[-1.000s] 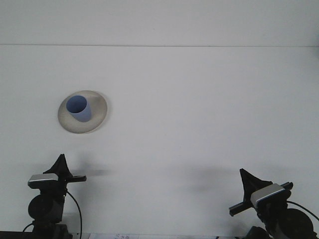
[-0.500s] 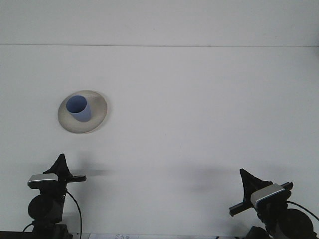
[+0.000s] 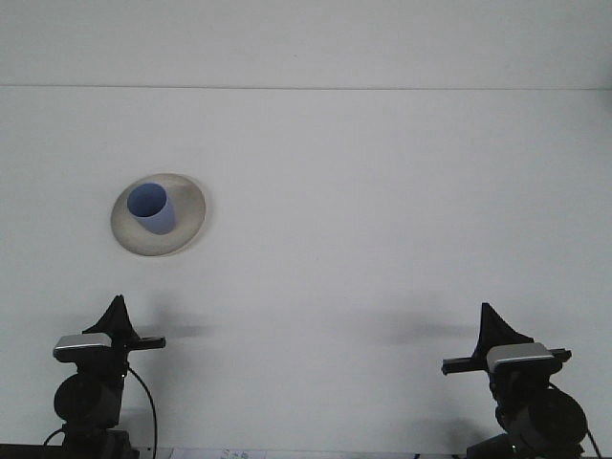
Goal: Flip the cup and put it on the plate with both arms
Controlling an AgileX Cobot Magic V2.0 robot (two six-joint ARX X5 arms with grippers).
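A white table is filling almost the whole view, and its surface is looking plain and matte. Behind it a pale wall is standing, and a thin straight line is running where the two are meeting. Soft grey shadows are lying on the table near its front edge.

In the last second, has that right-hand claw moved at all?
Yes. The right gripper has shifted rightward and straightened from its tilt, ending farther from the plate, which stayed put with the blue cup on it.
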